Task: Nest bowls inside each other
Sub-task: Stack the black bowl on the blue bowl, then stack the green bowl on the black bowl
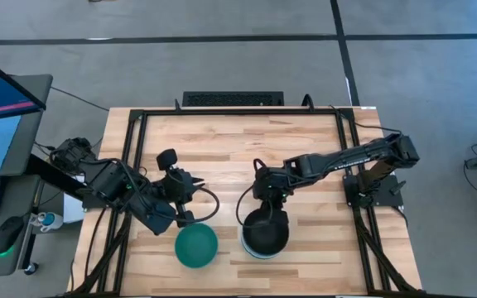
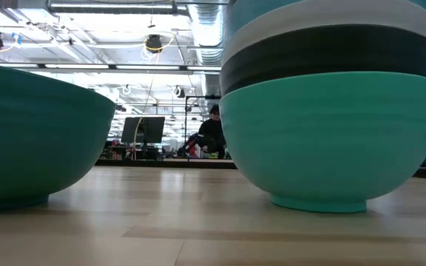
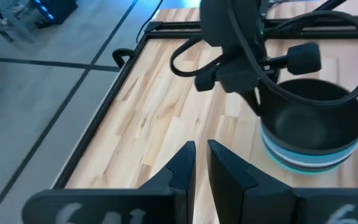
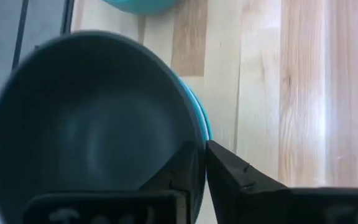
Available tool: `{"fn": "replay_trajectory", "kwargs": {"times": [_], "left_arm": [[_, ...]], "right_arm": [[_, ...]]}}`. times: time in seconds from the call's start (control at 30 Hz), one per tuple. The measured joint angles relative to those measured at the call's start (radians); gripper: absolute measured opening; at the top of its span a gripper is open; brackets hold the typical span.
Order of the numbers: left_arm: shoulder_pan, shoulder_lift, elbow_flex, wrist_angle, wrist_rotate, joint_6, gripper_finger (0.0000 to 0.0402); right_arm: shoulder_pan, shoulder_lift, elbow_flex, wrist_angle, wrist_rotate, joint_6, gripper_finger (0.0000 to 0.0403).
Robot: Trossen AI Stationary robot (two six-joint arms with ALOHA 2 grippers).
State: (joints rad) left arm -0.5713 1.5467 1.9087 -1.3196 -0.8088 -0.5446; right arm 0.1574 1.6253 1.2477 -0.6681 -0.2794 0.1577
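A stack of nested bowls [image 1: 265, 234] stands near the table's near edge, right of centre, with a black bowl [image 4: 86, 134] uppermost. In the low view the stack [image 2: 331, 140] shows cyan, black, white and cyan layers from the bottom up. A darker teal-green bowl [image 1: 196, 246] [image 2: 28, 140] stands alone to its left on its foot. My right gripper [image 1: 265, 209] [image 4: 205, 158] is over the stack's far side, shut on the black bowl. My left gripper [image 1: 184, 217] [image 3: 201, 155] hovers just beyond the teal bowl, shut and empty. My right gripper pinches the top black bowl's rim [image 4: 190, 134] on the side toward the table's far edge, one finger [image 4: 182, 171] inside the bowl and the other [image 4: 229, 171] outside. The fingers slant down from above. The bowl sits upright, nested in the stack.
Bare wood lies across the far half of the table [image 1: 238, 141]. Black frame rails [image 1: 135, 149] run along the table's sides. The right arm [image 3: 229, 37] reaches in from the right. A person [image 2: 211, 133] sits far back in the room.
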Motion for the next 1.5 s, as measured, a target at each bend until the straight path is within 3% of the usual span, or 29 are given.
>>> {"fn": "replay_trajectory", "kwargs": {"times": [0.3, 0.5, 0.67, 0.77, 0.97, 1.27, 1.5], "left_arm": [[0.0, 0.0, 0.0, 0.054, 0.038, -0.017, 0.0032], [0.001, -0.001, -0.008, 0.055, 0.072, -0.045, 0.0032], [0.02, 0.0, -0.139, 0.072, 0.196, -0.125, 0.0032], [0.021, 0.0, -0.271, 0.224, 0.235, -0.134, 0.0032], [0.021, 0.001, -0.485, 0.507, 0.292, -0.146, 0.0032], [0.014, 0.0, -0.631, 0.828, 0.267, -0.182, 0.0032], [-0.016, -0.001, -0.73, 0.899, 0.247, -0.316, 0.0032]], "right_arm": [[0.008, 0.0, 0.128, -0.128, -0.007, -0.009, 0.0071], [0.071, -0.002, 0.211, -0.238, -0.008, -0.026, 0.0073], [0.14, -0.004, 0.236, -0.298, -0.006, -0.026, 0.0073], [0.183, -0.011, 0.236, -0.311, 0.015, -0.026, 0.0073], [0.256, -0.128, 0.236, -0.318, 0.141, 0.004, 0.0072], [0.397, -0.398, 0.199, -0.21, 0.564, 0.083, 0.0072], [0.5, -0.471, 0.056, -0.22, 0.689, 0.184, 0.0071]]}}
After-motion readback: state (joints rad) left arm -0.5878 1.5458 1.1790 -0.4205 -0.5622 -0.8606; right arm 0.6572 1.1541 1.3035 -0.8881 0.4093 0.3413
